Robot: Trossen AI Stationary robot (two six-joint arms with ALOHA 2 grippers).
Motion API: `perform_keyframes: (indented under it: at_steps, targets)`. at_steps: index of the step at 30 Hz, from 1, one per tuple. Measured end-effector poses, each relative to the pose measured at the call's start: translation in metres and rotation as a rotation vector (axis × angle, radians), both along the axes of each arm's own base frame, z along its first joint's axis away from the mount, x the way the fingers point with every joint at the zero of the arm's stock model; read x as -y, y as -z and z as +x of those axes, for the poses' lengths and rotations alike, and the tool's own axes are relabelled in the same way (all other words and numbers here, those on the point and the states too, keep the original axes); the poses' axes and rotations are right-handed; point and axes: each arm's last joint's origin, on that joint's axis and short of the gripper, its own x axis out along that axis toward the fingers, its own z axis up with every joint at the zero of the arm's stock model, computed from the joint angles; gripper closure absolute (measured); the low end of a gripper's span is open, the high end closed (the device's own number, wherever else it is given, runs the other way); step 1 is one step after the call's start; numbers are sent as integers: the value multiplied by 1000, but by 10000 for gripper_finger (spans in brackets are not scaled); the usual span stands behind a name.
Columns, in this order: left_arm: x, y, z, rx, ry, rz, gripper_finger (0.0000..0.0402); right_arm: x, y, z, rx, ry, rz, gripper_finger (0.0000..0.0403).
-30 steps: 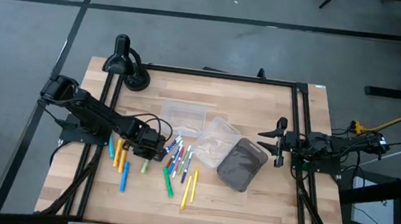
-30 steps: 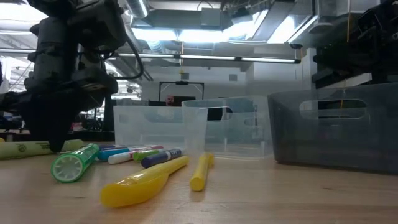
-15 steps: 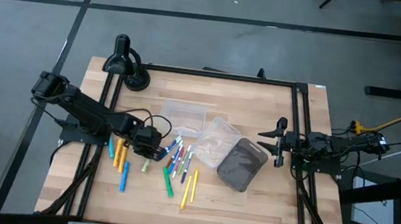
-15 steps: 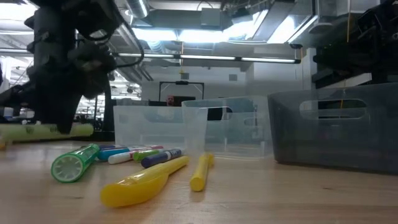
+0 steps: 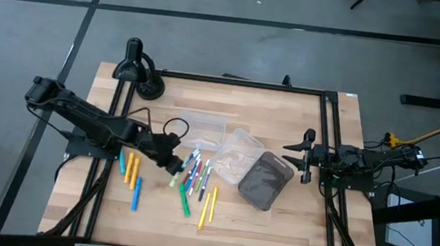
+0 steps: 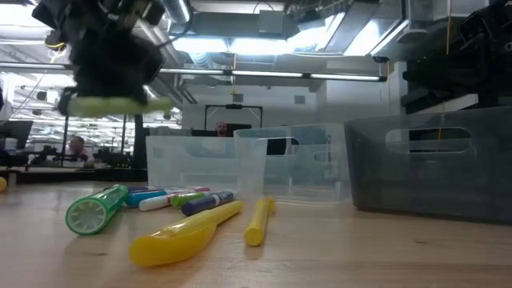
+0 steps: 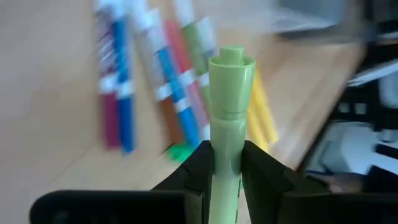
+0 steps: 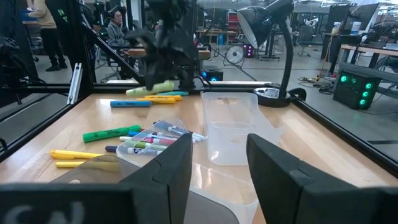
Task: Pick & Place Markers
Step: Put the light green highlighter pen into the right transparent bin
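Since prev. frames: left hand point(image 5: 173, 165) has come up off the counter point(image 5: 274, 227) w/ a light-green marker point(image 6: 120, 105) and has shifted a bit toward the marker pile; right arm unchanged.

Left arm is stretching long and low from its base at counter's left edge, elbow out past the edge, wrist angling down toward centre. Left hand is clenching the light-green marker: in the wrist view both fingers point(image 7: 194, 171) are pressing its barrel, cap end sticking out past the tips. In the low view the marker is hanging level, well clear of the wood, above the loose markers.

Marker pile point(image 5: 195, 174) is lying just beside/under the hand, mixed blue, red, green. Yellow + orange ones point(image 5: 129, 167) are lying apart on the left side of the hand, two yellow point(image 5: 208, 207) nearer the front edge. A fat green marker point(image 6: 96, 210) is pointing its end at the low cam.

Clear trays point(image 5: 203, 127) are sitting behind the pile; dark grey bin point(image 5: 265, 180) is standing to their right, touching one tray.

Right hand point(image 5: 306, 157) is waiting at counter's right side, above the surface, fingers point(image 8: 163, 175) standing apart, grasping nothing.

Desk lamp point(image 5: 135, 67) at back left corner.
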Motion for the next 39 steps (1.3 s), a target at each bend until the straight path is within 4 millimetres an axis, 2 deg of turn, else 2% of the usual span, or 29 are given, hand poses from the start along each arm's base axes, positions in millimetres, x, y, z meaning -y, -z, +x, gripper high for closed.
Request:
perform_keyframes:
  at_steps: [9,15,22,28,33,39]
  targets:
    - [1,-26,15,347,95,158,343,0,0,0,0,0,-1,251]
    - [2,-39,21,517,144,284,343,0,0,0,0,0,-1,251]
    - [2,-47,26,651,219,505,343,0,0,0,0,0,1,251]
    - [2,-59,30,804,282,772,343,0,0,0,0,0,1,251]
    - [1,-66,30,860,280,950,343,0,0,0,0,0,1,251]
    - [-5,-69,31,851,240,1048,343,0,0,0,0,0,1,251]
